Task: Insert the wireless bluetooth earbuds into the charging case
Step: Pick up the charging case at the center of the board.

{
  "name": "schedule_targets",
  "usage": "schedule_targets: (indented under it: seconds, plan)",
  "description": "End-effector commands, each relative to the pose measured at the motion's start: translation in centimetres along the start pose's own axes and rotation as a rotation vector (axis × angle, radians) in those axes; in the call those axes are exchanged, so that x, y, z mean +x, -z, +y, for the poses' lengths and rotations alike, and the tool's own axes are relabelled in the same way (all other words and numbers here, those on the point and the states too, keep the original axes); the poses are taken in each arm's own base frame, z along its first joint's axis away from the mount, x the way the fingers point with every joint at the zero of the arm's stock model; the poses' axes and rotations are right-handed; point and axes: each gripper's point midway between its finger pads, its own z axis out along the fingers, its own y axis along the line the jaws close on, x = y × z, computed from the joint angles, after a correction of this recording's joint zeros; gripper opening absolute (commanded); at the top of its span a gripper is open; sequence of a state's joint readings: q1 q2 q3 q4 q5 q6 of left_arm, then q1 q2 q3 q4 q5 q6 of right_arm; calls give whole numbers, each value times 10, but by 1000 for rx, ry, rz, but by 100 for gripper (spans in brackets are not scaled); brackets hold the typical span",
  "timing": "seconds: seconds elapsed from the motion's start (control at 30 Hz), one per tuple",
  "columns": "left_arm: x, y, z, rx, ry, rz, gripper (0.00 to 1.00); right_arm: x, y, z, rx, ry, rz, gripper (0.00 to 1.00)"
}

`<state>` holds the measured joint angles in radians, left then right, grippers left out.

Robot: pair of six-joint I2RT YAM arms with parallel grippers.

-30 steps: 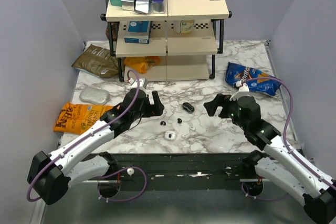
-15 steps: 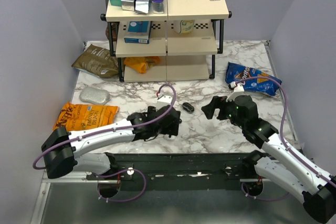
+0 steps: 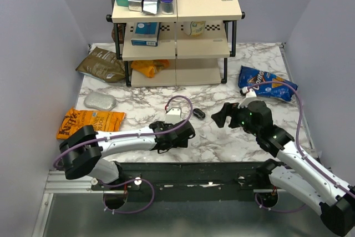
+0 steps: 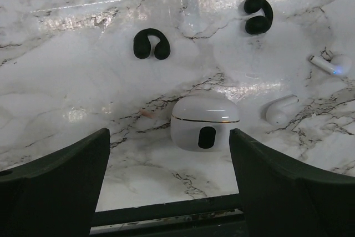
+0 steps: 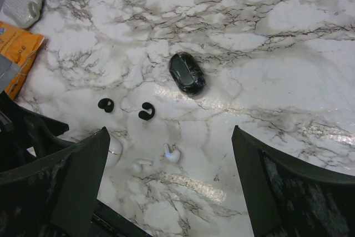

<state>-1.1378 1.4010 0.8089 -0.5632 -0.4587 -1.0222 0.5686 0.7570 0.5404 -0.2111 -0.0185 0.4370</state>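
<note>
Two tiny black C-shaped earbuds (image 4: 151,44) (image 4: 258,15) lie loose on the marble; they also show in the right wrist view (image 5: 106,105) (image 5: 146,111). A black oval pod (image 5: 187,74), shut, lies beyond them, also in the top view (image 3: 198,113). A white case (image 4: 204,122), shut, sits just ahead of my left gripper (image 4: 168,154), which is open and empty, low near the table's front edge (image 3: 178,136). My right gripper (image 5: 171,134) is open and empty, above the marble to the right of the pod (image 3: 221,116).
Two white stemmed earbuds (image 4: 333,64) (image 4: 281,109) lie right of the white case. A shelf rack (image 3: 176,31) stands at the back. Snack bags lie at the left (image 3: 89,122) (image 3: 101,64) and right (image 3: 260,81), with a silver pouch (image 3: 100,101).
My left arm has swung right and toward the near edge, bringing its open gripper down over the white case and buds. My right gripper has drifted slightly left.
</note>
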Motion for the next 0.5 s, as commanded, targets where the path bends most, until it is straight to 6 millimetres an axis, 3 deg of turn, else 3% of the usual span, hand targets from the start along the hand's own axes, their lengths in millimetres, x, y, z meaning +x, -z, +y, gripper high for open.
schedule_targets:
  seconds: [0.0, 0.47]
  plan:
    - [2, -5, -11, 14, 14, -7, 92, 1, 3, 9, -36, 1, 20, 100]
    - [13, -18, -30, 24, -59, 21, 84, 3, 12, 8, -41, -8, 13, 100]
